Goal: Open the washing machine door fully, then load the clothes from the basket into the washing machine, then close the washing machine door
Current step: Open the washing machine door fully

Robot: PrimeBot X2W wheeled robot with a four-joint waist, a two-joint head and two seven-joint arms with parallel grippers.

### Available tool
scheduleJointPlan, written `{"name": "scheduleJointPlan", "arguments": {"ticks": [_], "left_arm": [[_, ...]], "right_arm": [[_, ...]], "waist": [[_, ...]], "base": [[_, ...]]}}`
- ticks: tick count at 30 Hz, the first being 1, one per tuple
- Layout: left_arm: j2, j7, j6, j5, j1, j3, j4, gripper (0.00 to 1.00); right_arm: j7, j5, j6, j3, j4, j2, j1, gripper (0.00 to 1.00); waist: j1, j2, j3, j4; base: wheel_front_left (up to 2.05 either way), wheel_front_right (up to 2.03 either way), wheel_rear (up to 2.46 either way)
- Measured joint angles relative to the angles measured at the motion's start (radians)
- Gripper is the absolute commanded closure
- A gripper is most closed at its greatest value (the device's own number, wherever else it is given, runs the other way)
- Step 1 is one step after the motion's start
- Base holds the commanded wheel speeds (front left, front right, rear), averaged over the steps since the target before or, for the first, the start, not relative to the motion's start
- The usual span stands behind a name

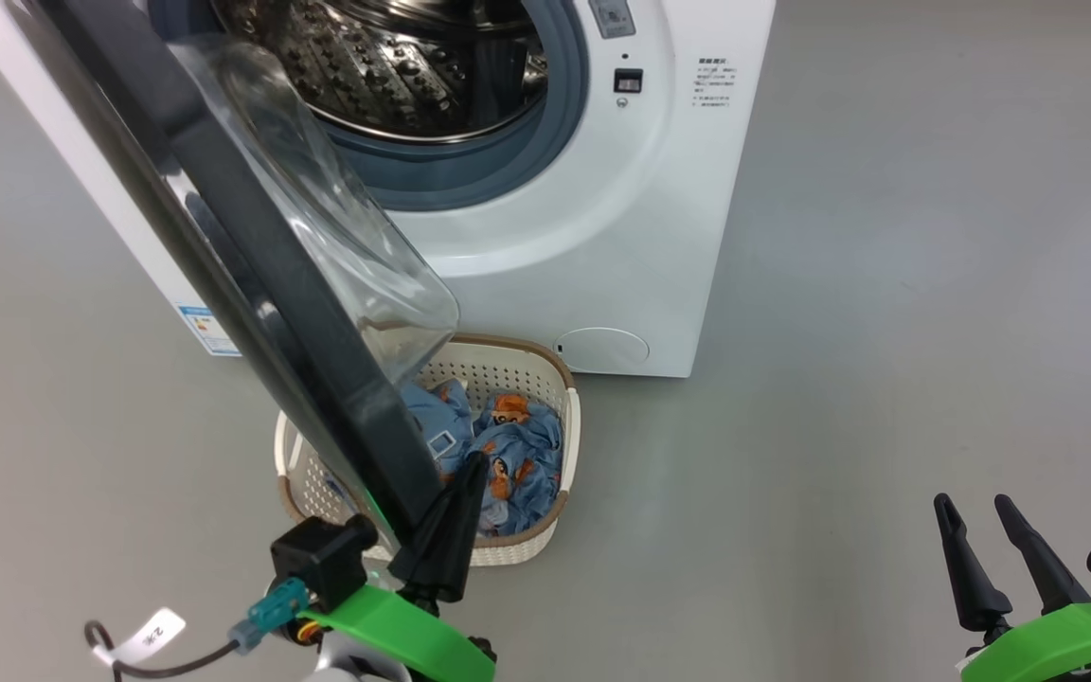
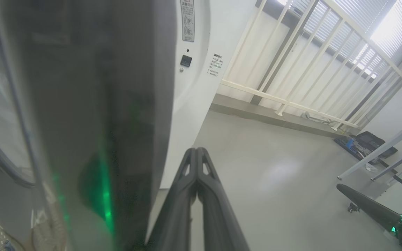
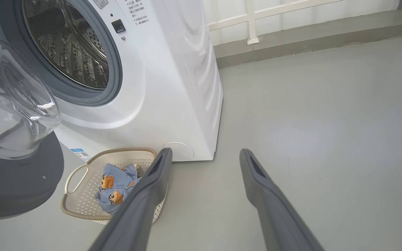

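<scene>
The white washing machine (image 1: pixel 602 218) stands ahead with its steel drum (image 1: pixel 394 66) exposed. The washing machine door (image 1: pixel 252 284) is swung out towards me, and its glass bowl (image 1: pixel 337 218) hangs over the basket (image 1: pixel 508 352). The cream basket sits on the floor in front of the machine and holds the light-blue clothes (image 1: pixel 517 445). My left gripper (image 1: pixel 474 462) is shut on nothing and lies close beside the door's lower edge, on its glass side, over the basket. In the left wrist view its shut fingers (image 2: pixel 196 164) sit just right of the dark rim (image 2: pixel 99 104). My right gripper (image 1: pixel 974 507) is open, low at the right.
Grey floor (image 1: pixel 886 332) stretches to the right of the machine. A white railing (image 2: pixel 291 69) runs behind it, with dark cases (image 2: pixel 365 143) and metal legs on the floor beyond. In the right wrist view the basket (image 3: pixel 79 170) and clothes (image 3: pixel 115 184) lie left of my open fingers (image 3: pixel 257 174).
</scene>
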Motion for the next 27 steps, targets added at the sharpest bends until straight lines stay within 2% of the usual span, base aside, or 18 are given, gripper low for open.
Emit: {"name": "scheduleJointPlan", "arguments": {"ticks": [22, 27], "left_arm": [[0.003, 0.000, 0.003, 0.039, 0.110, 0.090, -0.094, 1.00], [0.004, 0.000, 0.020, 0.053, 0.120, 0.111, -0.113, 1.00]], "right_arm": [[0.000, 0.000, 0.000, 0.003, -0.006, -0.020, 0.005, 0.00], [0.000, 0.000, 0.000, 0.003, -0.007, -0.021, 0.005, 0.00]], "waist": [[0.0001, 0.0000, -0.023, 0.117], [0.0000, 0.0000, -0.020, 0.149]], "base": [[0.00, 0.00, 0.00], [0.00, 0.00, 0.00]]}}
